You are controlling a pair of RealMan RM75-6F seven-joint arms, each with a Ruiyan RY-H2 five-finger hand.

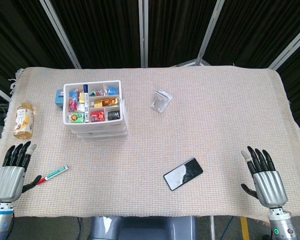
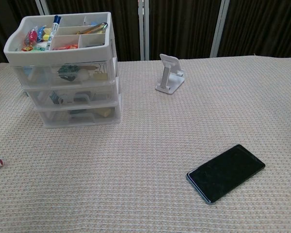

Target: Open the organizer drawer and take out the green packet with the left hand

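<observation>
A white organizer (image 1: 95,111) with three clear drawers (image 2: 72,92) stands at the left back of the table, all drawers closed. Its top tray holds small items and a marker. Through the top drawer front a dark green shape (image 2: 68,72) shows; whether it is the packet I cannot tell. My left hand (image 1: 11,175) rests at the near left edge, fingers straight and apart, holding nothing. My right hand (image 1: 265,177) rests at the near right edge, likewise open and empty. Neither hand appears in the chest view.
A black phone (image 1: 183,173) lies front centre-right. A white phone stand (image 1: 161,101) sits at the back centre. A red and green pen (image 1: 54,174) lies next to my left hand. A drink bottle (image 1: 24,120) lies at the left edge; a blue box (image 1: 59,96) sits behind the organizer.
</observation>
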